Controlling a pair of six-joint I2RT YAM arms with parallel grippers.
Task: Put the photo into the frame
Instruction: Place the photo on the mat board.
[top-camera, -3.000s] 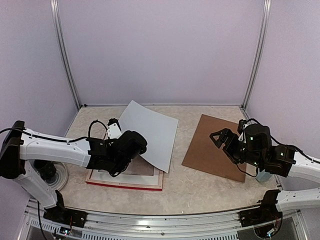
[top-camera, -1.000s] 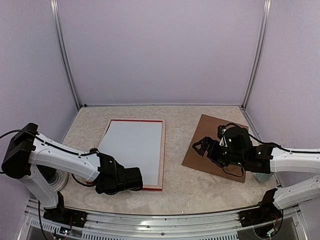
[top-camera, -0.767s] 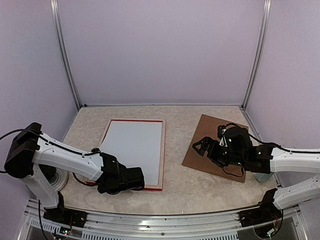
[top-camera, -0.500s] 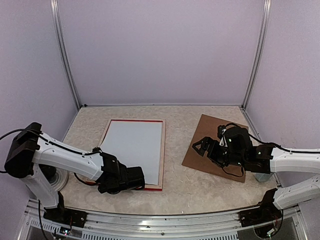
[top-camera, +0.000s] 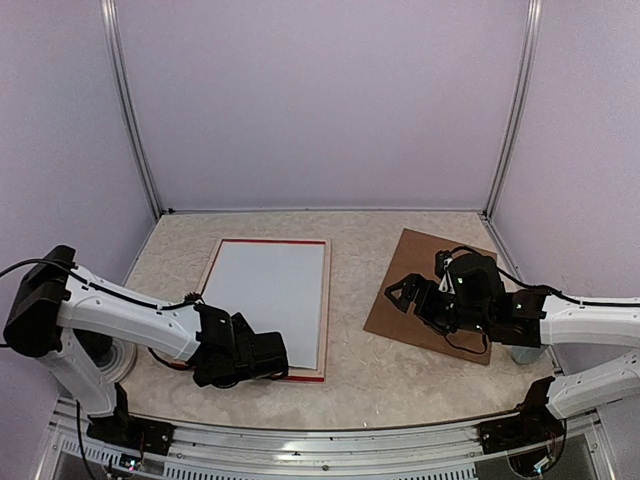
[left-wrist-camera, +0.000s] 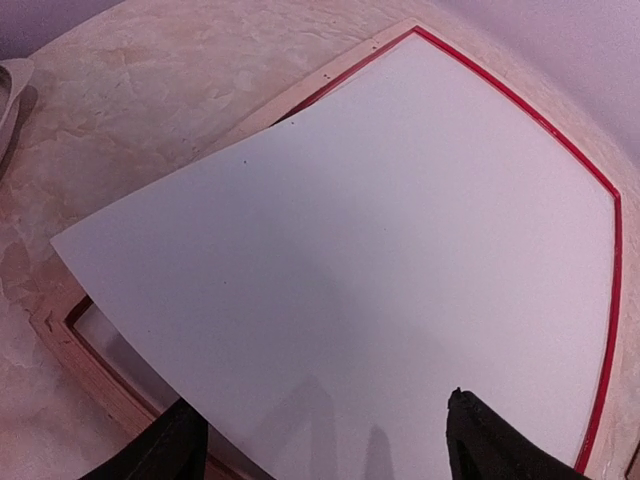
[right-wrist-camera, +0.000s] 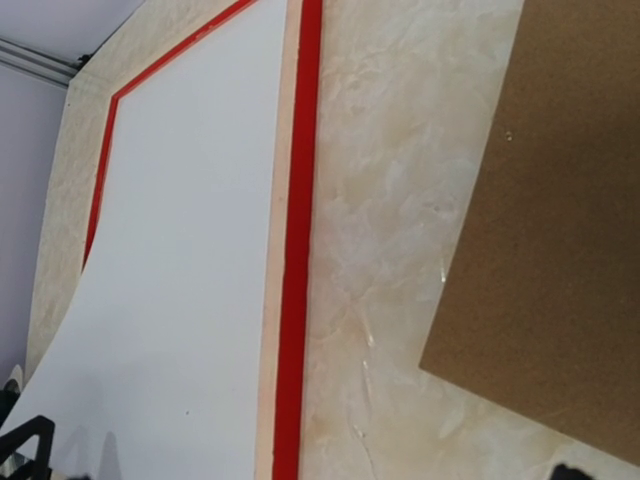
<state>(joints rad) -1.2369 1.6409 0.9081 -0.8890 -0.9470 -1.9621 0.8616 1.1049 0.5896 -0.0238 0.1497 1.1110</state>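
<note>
Seemingly the photo (left-wrist-camera: 380, 250) lay face down in the frame (right-wrist-camera: 298, 250): no cat print showed anywhere, only an unbroken white sheet with no window cut in it, so I took that for the print's back. It covered nearly the whole opening, but in the left wrist view its near left corner rode up over the frame's pale wood side instead of sitting inside the red lip, so it was not yet seated. It looked thin, light and bendy, with a smooth surface that a grip would skid on, and it would crease if pinched hard. The best hold, I judged, was that stray corner or the near edge, taken lightly, or a flat push inward from there. The left gripper (left-wrist-camera: 325, 455) hovered over that near edge with its fingers (left-wrist-camera: 490, 455) spread wide, holding nothing. The right gripper (top-camera: 403, 292) was also spread wide and empty, above the left edge of the brown backing board (top-camera: 415, 262), which lay on the table (top-camera: 370, 235) beside the frame without touching it.
</note>
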